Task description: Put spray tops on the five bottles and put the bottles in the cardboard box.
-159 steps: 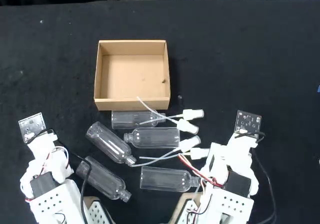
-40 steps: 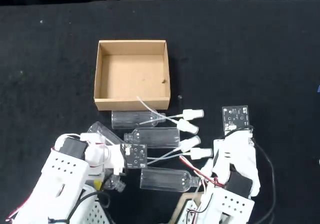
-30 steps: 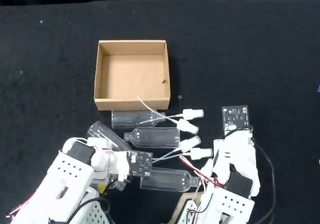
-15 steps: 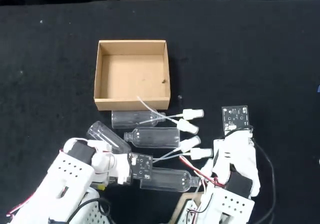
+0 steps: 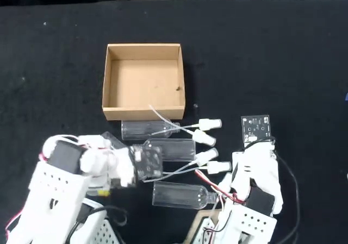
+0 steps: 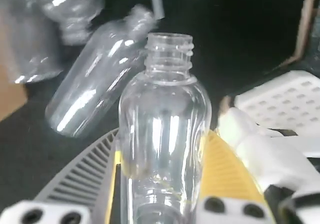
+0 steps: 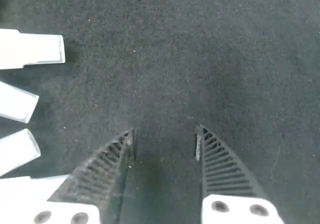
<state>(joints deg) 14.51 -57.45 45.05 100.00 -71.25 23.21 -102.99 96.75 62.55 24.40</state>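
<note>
Bottle [image 6: 162, 104] sits clamped in the left tool [image 6: 164, 134], neck pointing outward.

light: bright, even | glare: white streaks on bottle [image 6: 162, 129] (left wrist view) | shadows: faint on black table [image 5: 283, 54]

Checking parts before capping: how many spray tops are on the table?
4 spray tops in a loose column right of the lying bottles: farthest, second, third, nearest. A fifth may be hidden.

Glossy clear plastic bottle [image 6: 162, 134], matt cardboard box [image 5: 143, 113]
</note>
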